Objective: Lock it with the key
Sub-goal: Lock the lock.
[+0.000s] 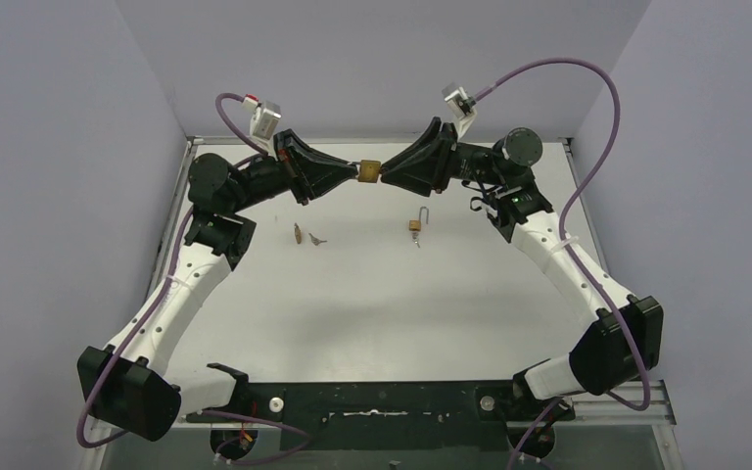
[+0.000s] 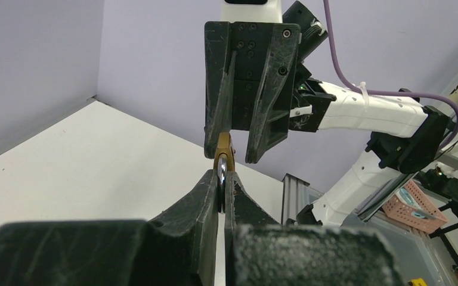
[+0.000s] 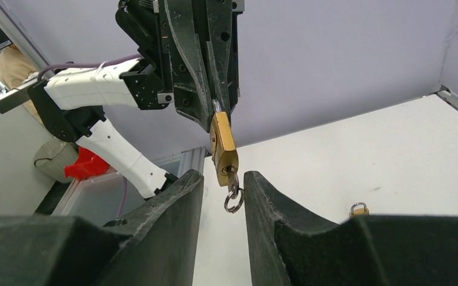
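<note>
A brass padlock [image 1: 368,171] hangs in the air between my two grippers at the back of the table. My left gripper [image 1: 353,171] is shut on its steel shackle [image 2: 221,179], seen edge-on between the pads. In the right wrist view the padlock body [image 3: 223,149] points at me with a key [image 3: 231,177] in its keyhole and a key ring [image 3: 233,199] hanging from it. My right gripper [image 3: 223,182] is open, one finger on each side of the key, and the ring is close to the right finger [image 3: 262,196].
A second padlock with an open shackle [image 1: 415,225] lies on the white table [image 1: 372,294] right of centre. A third brass padlock [image 1: 299,234] and a loose key [image 1: 319,240] lie left of centre; this padlock also shows in the right wrist view.
</note>
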